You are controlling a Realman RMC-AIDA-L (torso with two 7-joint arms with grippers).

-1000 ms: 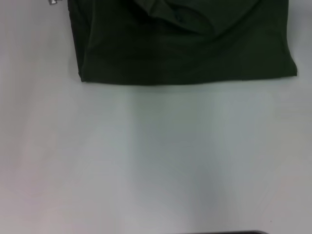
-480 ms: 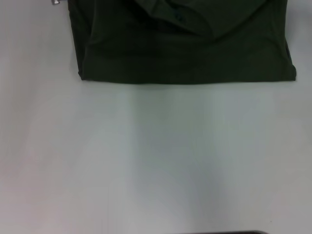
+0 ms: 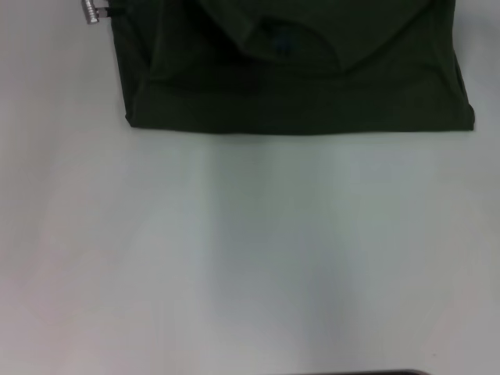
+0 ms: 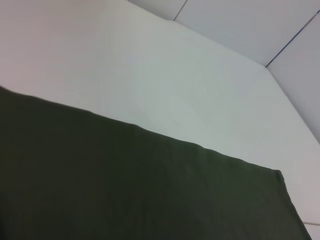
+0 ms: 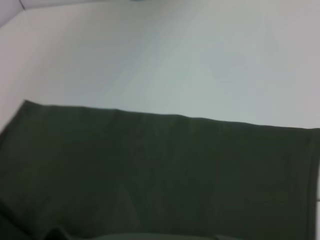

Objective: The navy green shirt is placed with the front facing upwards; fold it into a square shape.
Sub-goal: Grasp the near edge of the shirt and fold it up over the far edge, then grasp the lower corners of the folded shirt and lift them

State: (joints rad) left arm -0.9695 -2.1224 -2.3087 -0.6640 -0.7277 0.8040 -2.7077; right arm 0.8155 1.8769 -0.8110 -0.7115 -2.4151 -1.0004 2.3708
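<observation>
From the head view, the navy green shirt (image 3: 297, 86) lies at the far side of the white table (image 3: 250, 250), a layer folded over its top. A silver part (image 3: 92, 11) shows just beside the shirt's left edge. Both grippers' jaws are nearly shut.

The left wrist view shows the shirt's straight hem (image 4: 150, 135) against the table.

The right wrist view shows the shirt flat, its hem (image 5: 165, 117) lying on the table.

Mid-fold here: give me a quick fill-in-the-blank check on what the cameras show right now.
1. The navy green shirt lies at the ____ edge of the head view.
2. The table under it is ____ in colour.
3. The shirt's near edge runs ____ across the head view.
4. A small metal part shows beside the shirt's ____ side.

Missing words: top; white; straight; left
</observation>
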